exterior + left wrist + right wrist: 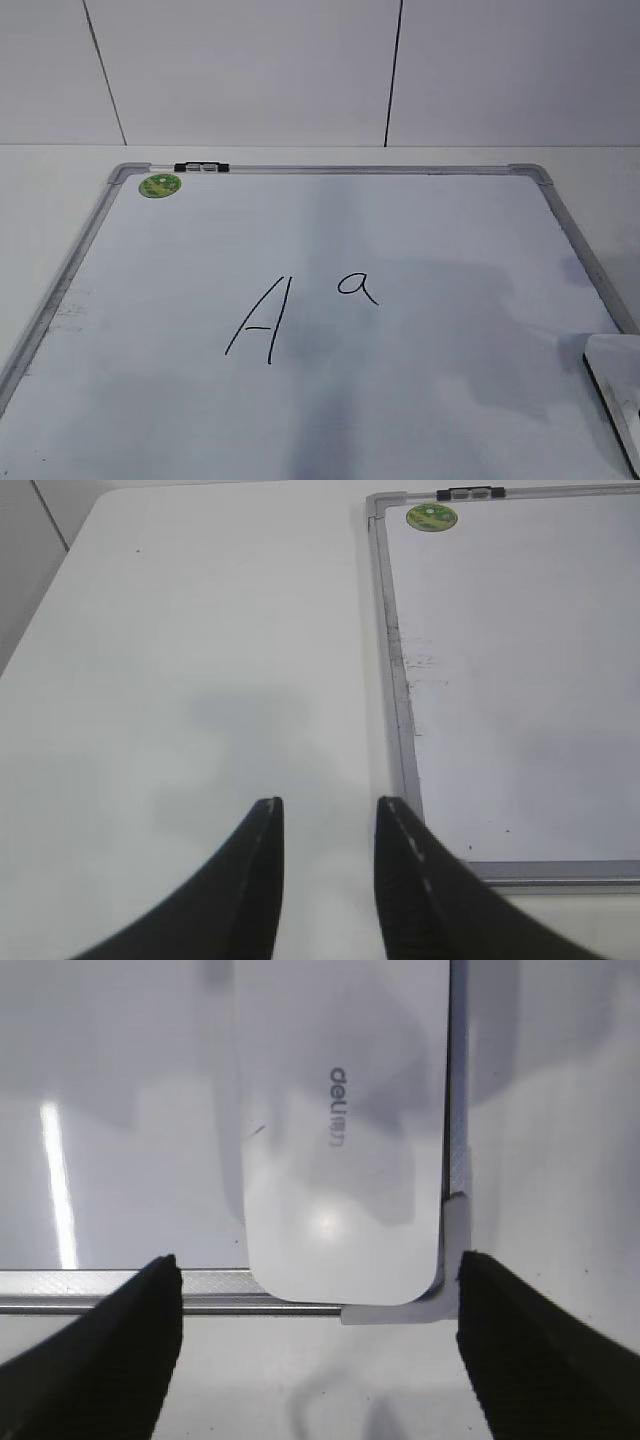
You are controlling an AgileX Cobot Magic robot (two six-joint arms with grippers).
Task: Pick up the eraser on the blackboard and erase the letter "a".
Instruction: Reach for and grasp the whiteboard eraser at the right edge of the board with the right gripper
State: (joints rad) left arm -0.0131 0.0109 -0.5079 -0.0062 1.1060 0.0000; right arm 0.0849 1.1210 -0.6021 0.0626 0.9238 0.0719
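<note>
The blackboard (420, 215) is a white board with a grey frame, lying flat. The small letter "a" (357, 287) is written near its middle, right of a large "A" (260, 320). The white eraser (618, 385) lies at the board's near right corner; in the right wrist view the eraser (345, 1130) fills the top centre. My right gripper (318, 1285) is open wide, its fingers either side of the eraser's near end, above it. My left gripper (328, 815) is open and empty over the bare table left of the board (520, 680). Neither gripper shows in the exterior view.
A round green sticker (160, 185) and a black clip (200, 167) sit at the board's far left corner. The white table (180, 660) extends left of the board. A white wall (300, 70) stands behind the table.
</note>
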